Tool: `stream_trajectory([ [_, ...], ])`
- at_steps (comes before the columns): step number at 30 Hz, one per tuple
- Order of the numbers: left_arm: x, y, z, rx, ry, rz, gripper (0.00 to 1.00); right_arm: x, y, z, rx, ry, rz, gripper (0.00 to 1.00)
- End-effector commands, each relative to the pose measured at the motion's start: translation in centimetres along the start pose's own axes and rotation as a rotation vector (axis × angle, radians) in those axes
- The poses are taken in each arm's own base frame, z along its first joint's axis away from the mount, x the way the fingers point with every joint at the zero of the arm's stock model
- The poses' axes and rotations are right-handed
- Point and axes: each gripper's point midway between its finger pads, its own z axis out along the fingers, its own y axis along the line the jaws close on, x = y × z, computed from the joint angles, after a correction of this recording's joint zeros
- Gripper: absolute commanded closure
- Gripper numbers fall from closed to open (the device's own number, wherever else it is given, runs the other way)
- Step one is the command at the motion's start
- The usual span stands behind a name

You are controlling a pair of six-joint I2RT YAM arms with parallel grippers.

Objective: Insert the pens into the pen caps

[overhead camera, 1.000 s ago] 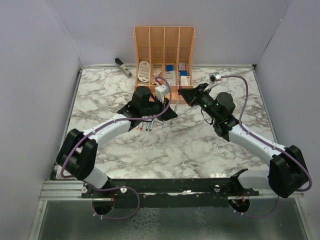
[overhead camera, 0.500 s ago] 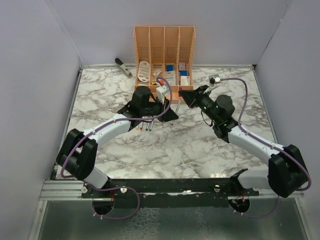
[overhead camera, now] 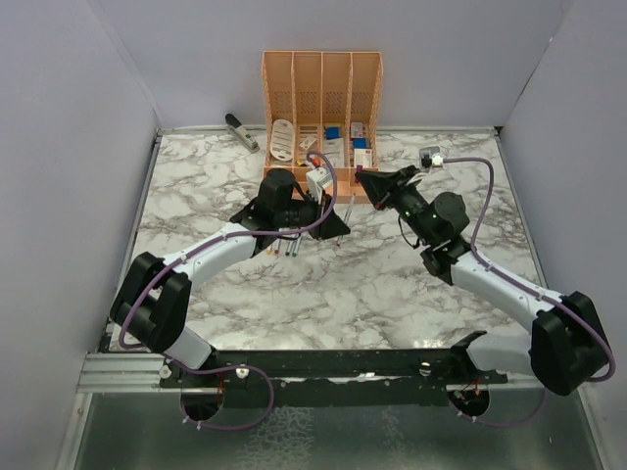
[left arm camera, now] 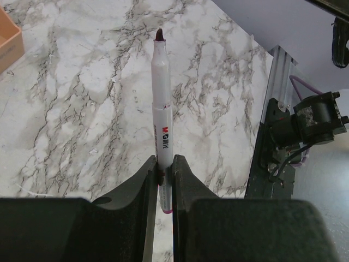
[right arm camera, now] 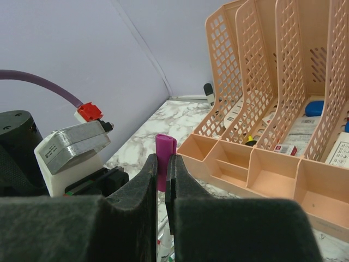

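Now gripping one pen (left arm camera: 161,109) with left gripper (left arm camera: 162,164), pinching one magenta cap (right arm camera: 164,147) with right gripper (right arm camera: 165,164), facing one organizer (overhead camera: 321,69) upper centre and one stapler (overhead camera: 241,132) upper left.

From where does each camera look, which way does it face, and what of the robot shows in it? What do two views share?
Top external: above and behind the bases, looking down on the marble table; left arm and right arm show.
Left wrist: on the left arm, looking along the left gripper, shut on a pen, across the table toward its rail.
Right wrist: on the right arm, looking past the right gripper, shut on a magenta cap, at the orange organizer.
Shared: top and right wrist both show the organizer.
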Motion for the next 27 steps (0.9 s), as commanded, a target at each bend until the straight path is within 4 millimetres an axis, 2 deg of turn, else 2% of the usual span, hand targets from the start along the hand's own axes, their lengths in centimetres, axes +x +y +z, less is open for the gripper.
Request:
stream_trajectory([
  [1, -2.1, -1.2, -0.3, 0.039, -0.05, 0.024, 1.0, -1.0, 0.7, -0.7, -0.018, -0.045, -0.014, 0.99],
  [8, -3.4, -1.8, -0.2, 0.061, -0.077, 0.024, 1.0, -1.2, 0.6, -1.5, -0.008, -0.061, -0.006, 0.99],
  [16, -3.6, -2.0, -0.1, 0.069, -0.077, 0.017, 1.0, -2.0, 0.8, -1.4, -0.009, -0.089, -0.012, 0.99],
  [27, -3.4, -2.2, 0.0, 0.072, -0.076, 0.01, 1.0, -1.8, 0.8, -1.1, -0.02, -0.093, -0.014, 0.99],
])
